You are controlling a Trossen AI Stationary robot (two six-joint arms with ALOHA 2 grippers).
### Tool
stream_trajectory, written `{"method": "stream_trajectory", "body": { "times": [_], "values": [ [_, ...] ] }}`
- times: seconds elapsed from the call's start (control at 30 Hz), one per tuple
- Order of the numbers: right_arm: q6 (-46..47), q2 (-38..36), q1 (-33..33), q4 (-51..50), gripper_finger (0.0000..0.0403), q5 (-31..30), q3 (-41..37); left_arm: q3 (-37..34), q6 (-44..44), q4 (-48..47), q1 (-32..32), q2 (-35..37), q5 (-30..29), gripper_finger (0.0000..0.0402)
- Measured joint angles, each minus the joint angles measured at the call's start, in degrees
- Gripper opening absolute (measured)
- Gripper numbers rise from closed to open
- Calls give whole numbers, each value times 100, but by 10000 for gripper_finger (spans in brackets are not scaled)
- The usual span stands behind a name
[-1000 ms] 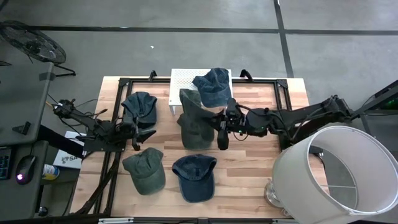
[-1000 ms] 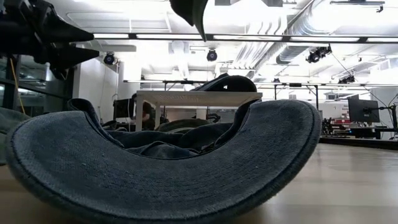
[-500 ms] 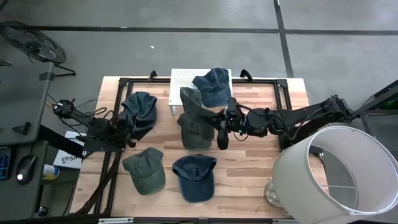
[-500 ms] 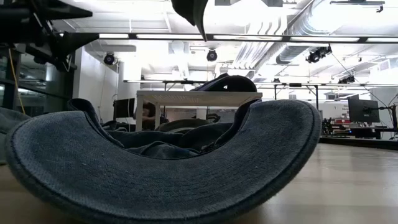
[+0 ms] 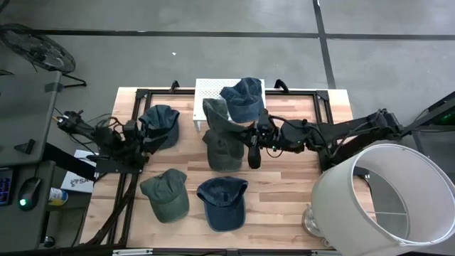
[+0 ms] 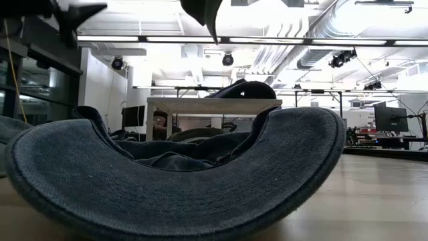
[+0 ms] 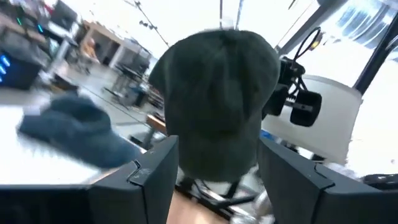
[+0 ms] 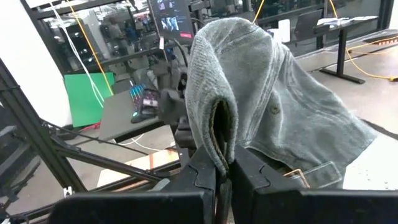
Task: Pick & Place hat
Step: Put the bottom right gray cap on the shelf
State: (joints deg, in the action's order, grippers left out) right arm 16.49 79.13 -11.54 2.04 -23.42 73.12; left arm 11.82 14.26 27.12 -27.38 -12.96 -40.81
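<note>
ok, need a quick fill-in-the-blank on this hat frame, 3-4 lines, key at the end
1. The right gripper is shut on the olive-grey cloth cap, pinching its ____.
2. The dark blue denim cap sits on the white perforated ____.
3. Counting every cap in the high view, there are ____.
4. The left gripper holds ____, beside the dark green cap.

Missing words: brim; platform; six; nothing

Dark blue cap (image 6: 177, 177) fills foreground, brim toward cam, w/ white table (image 6: 212, 105) behind it.
</note>
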Motion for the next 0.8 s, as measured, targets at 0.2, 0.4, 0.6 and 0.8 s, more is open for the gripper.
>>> {"method": "stream_trajectory", "body": {
  "times": [0.2,0.4,0.6,0.8],
  "values": [
    [-7,39,129,118,9,261,0,1236,-962,-176,0,-1365,-535,222],
    [-19,217,143,128,9,346,-2,2455,-1396,-424,2,-2708,-1737,284],
    [-73,269,143,257,9,381,-2,3366,-1396,-815,7,-3535,-2238,326],
    [-114,269,143,313,9,584,-2,3718,-1103,-837,7,-3950,-2136,326]
  ]
}}
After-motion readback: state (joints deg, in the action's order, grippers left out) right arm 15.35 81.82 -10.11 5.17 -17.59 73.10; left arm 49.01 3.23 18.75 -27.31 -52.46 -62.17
